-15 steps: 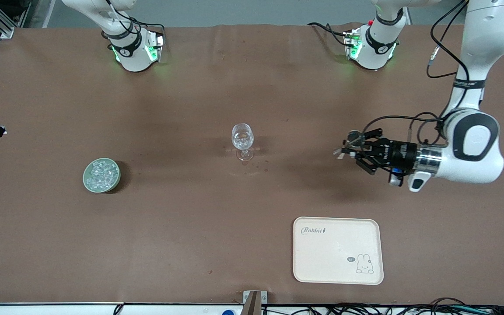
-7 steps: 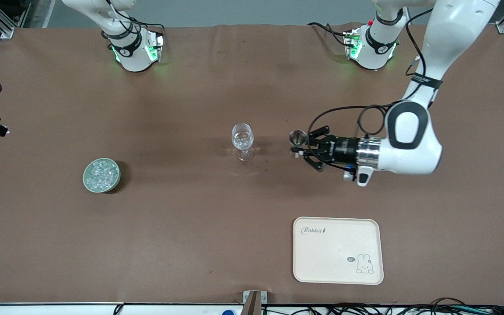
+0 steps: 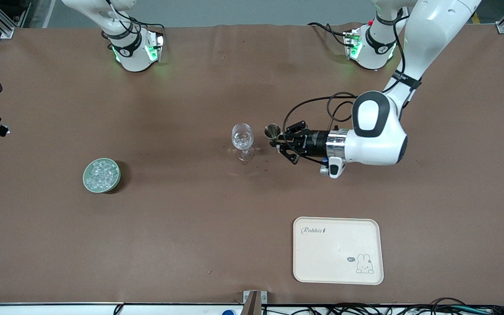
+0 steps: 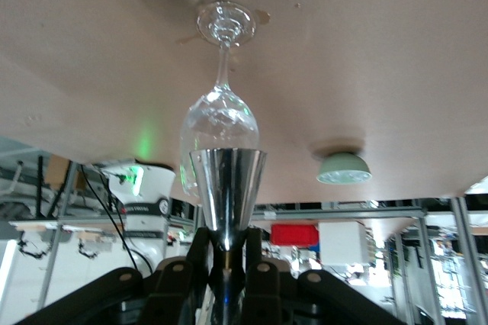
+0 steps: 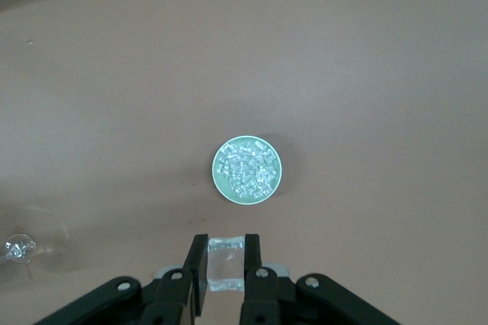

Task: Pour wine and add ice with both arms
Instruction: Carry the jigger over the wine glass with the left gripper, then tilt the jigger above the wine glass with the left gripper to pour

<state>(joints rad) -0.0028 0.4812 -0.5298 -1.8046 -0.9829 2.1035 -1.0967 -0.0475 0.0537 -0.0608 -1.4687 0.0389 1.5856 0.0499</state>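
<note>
So, step: wine pour, approach phase; ice not yet added to the glass.
Front, left gripper: clamped on the metal jigger, over the table at 3 o'clock of the wine glass, just beside its cup, not touching.
Front, jigger: tilted, mouth toward the glass.
Front, ice: heaped in the green bowl, 8 o'clock of the glass, well apart, toward the right arm's end.
Front, tray: bare, 5 o'clock of the glass, nearer the camera.
Left wrist, grip: fingers pinching the jigger's narrow base; glass directly ahead, bowl farther off.
Right wrist, right gripper: closed on a small clear block, probably ice; hanging high over bare table beside the bowl, waiting.
Next: close the last gap, lip of jigger over the glass rim, then roll the wrist slowly.
Risk: knocking the cup, tall stem likely tippy.
</note>
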